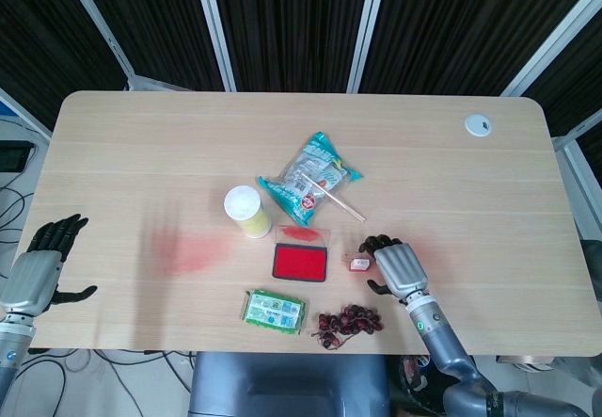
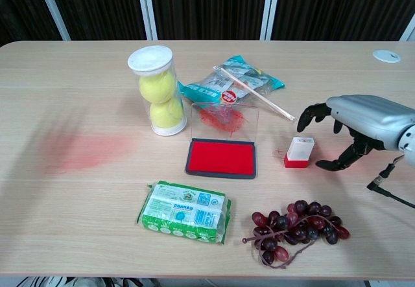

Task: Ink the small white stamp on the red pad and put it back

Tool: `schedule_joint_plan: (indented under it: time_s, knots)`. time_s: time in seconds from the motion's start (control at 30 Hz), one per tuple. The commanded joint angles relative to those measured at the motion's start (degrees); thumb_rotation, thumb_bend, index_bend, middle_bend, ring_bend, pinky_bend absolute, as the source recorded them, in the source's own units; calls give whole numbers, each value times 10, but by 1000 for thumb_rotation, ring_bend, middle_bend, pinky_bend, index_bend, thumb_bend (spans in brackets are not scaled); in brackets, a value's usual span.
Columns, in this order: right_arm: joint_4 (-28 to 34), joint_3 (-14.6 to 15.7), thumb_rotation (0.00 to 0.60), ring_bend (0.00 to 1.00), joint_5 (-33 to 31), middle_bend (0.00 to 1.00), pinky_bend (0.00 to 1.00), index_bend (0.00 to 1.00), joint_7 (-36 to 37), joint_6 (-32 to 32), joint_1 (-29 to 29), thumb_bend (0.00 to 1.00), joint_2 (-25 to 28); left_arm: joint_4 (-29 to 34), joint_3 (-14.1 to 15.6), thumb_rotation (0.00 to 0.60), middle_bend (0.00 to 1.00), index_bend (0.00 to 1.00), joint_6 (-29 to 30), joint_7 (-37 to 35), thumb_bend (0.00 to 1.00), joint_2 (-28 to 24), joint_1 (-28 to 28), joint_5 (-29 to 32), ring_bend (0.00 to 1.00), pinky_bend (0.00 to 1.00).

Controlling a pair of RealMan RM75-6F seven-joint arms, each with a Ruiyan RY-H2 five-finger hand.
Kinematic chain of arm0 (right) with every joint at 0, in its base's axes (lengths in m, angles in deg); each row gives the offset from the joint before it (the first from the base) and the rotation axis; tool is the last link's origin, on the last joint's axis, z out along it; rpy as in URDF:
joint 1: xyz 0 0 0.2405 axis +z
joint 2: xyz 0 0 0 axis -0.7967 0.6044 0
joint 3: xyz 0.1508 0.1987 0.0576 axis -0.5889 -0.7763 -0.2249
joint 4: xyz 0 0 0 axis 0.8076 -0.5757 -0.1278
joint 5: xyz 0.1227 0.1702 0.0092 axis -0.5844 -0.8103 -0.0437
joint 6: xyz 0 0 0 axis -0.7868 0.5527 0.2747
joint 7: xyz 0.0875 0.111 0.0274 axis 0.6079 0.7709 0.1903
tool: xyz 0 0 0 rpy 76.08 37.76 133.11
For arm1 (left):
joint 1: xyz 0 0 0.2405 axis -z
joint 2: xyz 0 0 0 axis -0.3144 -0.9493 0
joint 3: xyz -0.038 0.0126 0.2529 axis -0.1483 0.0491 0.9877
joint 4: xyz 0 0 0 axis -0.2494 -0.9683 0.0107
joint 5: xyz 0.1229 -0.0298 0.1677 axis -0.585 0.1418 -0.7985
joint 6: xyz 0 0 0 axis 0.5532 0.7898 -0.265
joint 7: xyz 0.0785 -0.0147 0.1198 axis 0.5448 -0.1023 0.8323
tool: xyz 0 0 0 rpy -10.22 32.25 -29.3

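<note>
The right hand [image 2: 353, 126] hovers over the table [image 2: 78, 190] with fingers spread and curved downward, holding nothing; its fingertips [image 2: 310, 114] hang just above and behind the small white stamp [image 2: 299, 152], with the thumb low on the outer side, and no contact is visible in either view. The stamp stands upright on its red base, directly below the fingertips and slightly toward the robot's left of the palm. Further out on that same side lies the red pad [image 2: 221, 158], its clear lid [image 2: 224, 120] raised behind it — near the stamp but not touching it. In front of the hand, toward the robot, lies a bunch of grapes [image 2: 297, 223]; beyond the pad are a snack bag [image 2: 230, 83] with a wooden stick [image 2: 255, 102] across it and a tube of tennis balls [image 2: 157, 91], and in front of the pad is a green packet [image 2: 186, 210]. The left hand [image 1: 39, 266] hovers far off at the table edge, open and idle. Judged risks from this position: the stamp is small and light, so an off-centre closure is likely to tip it or push it toward the pad instead of capturing it; a descent too low may drive the fingertips into the table; a loose pinch may let it rotate during carry — resulting in uneven inking or red marks on the wood.
</note>
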Motion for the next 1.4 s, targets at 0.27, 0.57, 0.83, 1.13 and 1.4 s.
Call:
schedule_joint_plan:
  time_s: [0.27, 0.57, 0.83, 1.13, 1.4]
  knots:
    - [-15, 0, 600, 265, -16, 317, 361, 399, -1, -5, 12, 386, -17, 1, 1, 600, 0, 43, -2, -2, 36, -2, 1, 1, 0, 0]
    - [-34, -3, 600, 267, -36, 330, 361, 442, -6, -13, 24, 389, -32, 2, 1, 600, 0, 47, -6, -5, 36, -4, 2, 3, 0, 0]
    - [-41, -2, 600, 274, -44, 342, 362, 466, -7, -14, 29, 402, -38, 3, 2, 600, 0, 47, -9, -8, 36, -5, 3, 4, 0, 0]
    - [-53, -2, 600, 283, -53, 354, 361, 492, -4, -17, 36, 440, -49, 4, 2, 600, 0, 47, -12, -10, 36, -6, 5, 5, 0, 0]
    - [-58, 0, 600, 285, -57, 366, 362, 510, -4, -17, 40, 485, -53, 5, 2, 600, 0, 47, -14, -12, 36, -7, 6, 5, 0, 0]
